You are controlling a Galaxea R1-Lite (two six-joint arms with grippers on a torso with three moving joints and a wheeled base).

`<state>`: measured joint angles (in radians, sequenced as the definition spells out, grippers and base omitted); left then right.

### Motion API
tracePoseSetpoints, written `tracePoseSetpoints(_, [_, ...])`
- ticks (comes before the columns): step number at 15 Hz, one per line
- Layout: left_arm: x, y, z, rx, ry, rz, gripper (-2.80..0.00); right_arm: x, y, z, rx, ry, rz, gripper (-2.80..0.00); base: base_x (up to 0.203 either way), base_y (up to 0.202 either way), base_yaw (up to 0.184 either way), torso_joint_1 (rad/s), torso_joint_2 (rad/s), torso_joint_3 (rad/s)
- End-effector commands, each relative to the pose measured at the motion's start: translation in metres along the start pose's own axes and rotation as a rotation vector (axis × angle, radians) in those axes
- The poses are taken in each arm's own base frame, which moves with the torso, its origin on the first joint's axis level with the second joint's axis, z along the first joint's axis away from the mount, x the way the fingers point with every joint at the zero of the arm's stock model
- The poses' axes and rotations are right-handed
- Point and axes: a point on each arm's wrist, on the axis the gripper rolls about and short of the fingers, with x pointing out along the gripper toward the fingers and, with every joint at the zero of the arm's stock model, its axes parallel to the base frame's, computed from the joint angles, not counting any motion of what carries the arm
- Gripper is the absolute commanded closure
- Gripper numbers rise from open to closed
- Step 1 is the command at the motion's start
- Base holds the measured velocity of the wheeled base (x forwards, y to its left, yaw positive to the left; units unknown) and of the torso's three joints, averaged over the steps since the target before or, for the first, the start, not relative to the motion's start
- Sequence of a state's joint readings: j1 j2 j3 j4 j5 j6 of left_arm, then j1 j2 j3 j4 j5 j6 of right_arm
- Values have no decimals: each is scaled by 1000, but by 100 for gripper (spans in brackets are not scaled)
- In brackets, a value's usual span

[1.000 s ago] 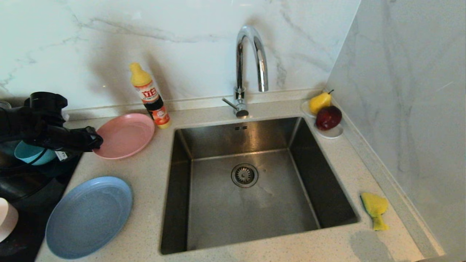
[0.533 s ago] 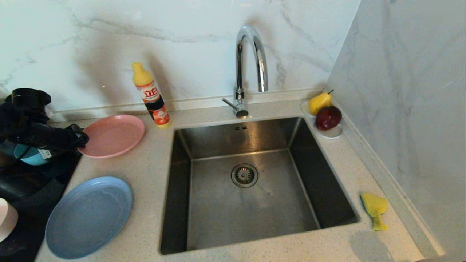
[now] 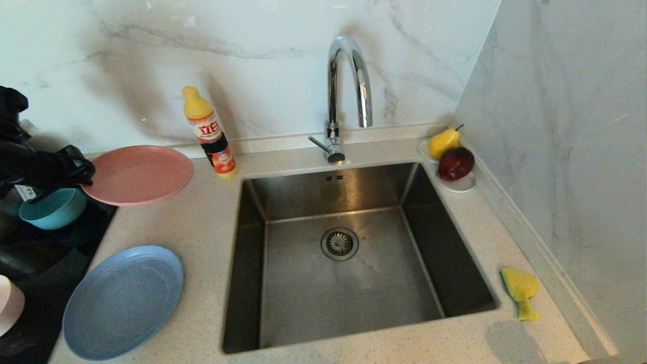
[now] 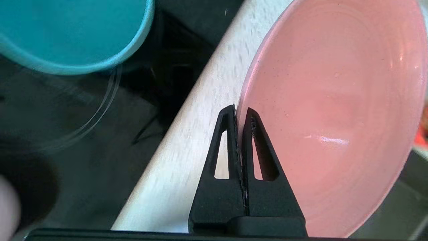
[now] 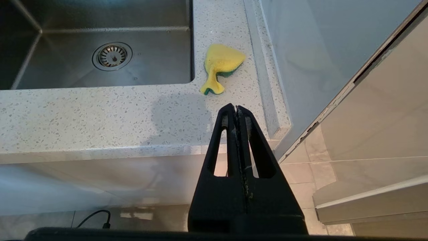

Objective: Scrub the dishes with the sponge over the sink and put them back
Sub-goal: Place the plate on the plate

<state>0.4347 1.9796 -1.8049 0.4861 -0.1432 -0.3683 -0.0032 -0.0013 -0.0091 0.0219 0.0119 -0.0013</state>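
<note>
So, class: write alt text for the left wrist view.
The black left gripper is shut on the rim of a salmon-pink plate, held tilted above a pale speckled counter. A teal bowl sits beyond on a dark surface.

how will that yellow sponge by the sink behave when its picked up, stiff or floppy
Probably floppy: the sponge lies crumpled on the counter, pinched to a narrow tail at one end. It looks light for its size and unlikely to roll or slide, since it sits flat. A pinch may squash it, so the right gripper, now shut and empty, would likely need a deep bite.
</note>
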Motion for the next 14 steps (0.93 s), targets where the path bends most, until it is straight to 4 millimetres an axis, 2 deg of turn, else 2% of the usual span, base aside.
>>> tracePoseSetpoints(1, [-54,-6,2,27,-33,-6,0,0,0,0,0,1,1,0,0,0,0,0,0,0])
tracePoseSetpoints(3, [-75,4,-6,64,12,35,0,0,0,0,0,1,0,0,0,0,0,0,0,0])
tracePoseSetpoints(6, [-88,37,-33,136,107,99,0,0,0,0,0,1,0,0,0,0,0,0,0,0])
tracePoseSetpoints(9, [-107,67,-65,175,171,27,0,0,0,0,0,1,0,0,0,0,0,0,0,0])
tracePoseSetpoints(14, [-99,95,-117,225,198,-37,0,0,0,0,0,1,0,0,0,0,0,0,0,0])
